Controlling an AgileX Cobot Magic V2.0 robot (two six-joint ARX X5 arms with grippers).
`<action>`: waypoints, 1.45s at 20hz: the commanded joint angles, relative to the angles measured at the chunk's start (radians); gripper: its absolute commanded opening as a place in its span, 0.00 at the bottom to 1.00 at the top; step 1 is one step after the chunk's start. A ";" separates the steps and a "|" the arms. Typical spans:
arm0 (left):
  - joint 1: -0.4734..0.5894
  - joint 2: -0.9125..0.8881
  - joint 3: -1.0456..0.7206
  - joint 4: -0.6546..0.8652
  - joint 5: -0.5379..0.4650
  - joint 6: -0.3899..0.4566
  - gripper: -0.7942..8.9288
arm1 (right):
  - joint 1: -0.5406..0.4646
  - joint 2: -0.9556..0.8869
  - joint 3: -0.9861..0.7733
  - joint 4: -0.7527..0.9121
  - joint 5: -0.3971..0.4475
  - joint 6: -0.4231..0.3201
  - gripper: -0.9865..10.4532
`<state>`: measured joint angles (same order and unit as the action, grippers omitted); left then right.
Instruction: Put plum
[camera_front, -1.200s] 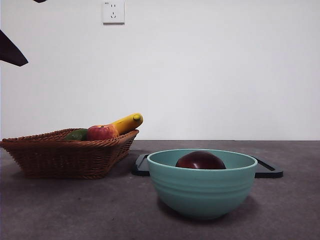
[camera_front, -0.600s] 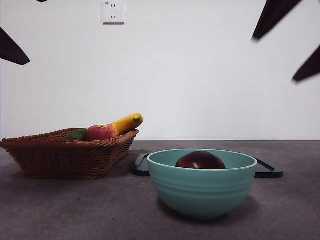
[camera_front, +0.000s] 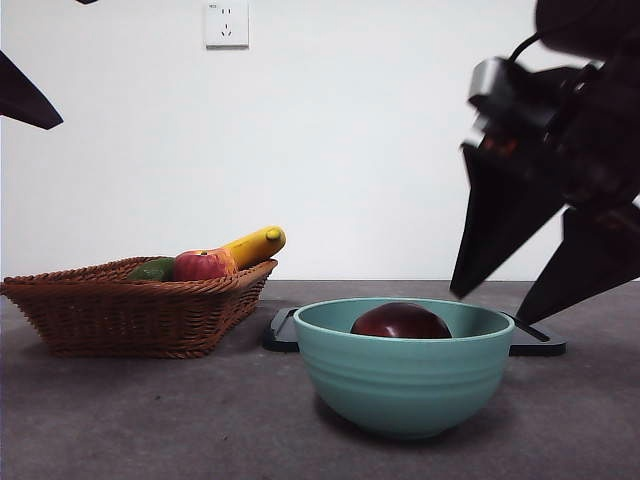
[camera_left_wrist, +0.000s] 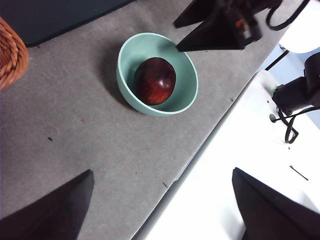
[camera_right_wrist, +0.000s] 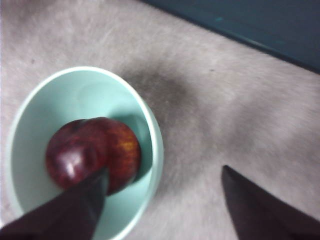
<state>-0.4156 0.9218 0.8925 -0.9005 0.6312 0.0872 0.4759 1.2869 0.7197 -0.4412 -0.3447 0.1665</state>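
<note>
We find the plum (camera_front: 401, 321) resting inside the teal bowl (camera_front: 404, 382) on the table (camera_front: 150, 420). The right gripper (camera_front: 503, 306) hangs above the rim, fingers spread and empty. We judge the fruit firm, glossy and slippery, so it is best gripped across its widest middle.

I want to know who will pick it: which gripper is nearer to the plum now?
The right. The right gripper hangs open just beside and above the teal bowl holding the plum. The left gripper waits open, farther back and higher.
</note>
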 joint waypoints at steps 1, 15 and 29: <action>-0.005 0.004 0.010 0.007 0.006 -0.002 0.53 | 0.034 0.044 0.006 0.035 0.053 0.025 0.33; -0.005 0.004 0.010 0.011 0.006 0.001 0.53 | 0.105 0.109 0.026 0.082 0.080 0.063 0.09; -0.005 0.004 0.010 0.011 0.006 0.001 0.53 | -0.045 0.284 0.439 -0.063 0.104 0.011 0.09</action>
<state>-0.4156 0.9218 0.8925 -0.8944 0.6315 0.0875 0.4206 1.5620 1.1442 -0.5144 -0.2375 0.1974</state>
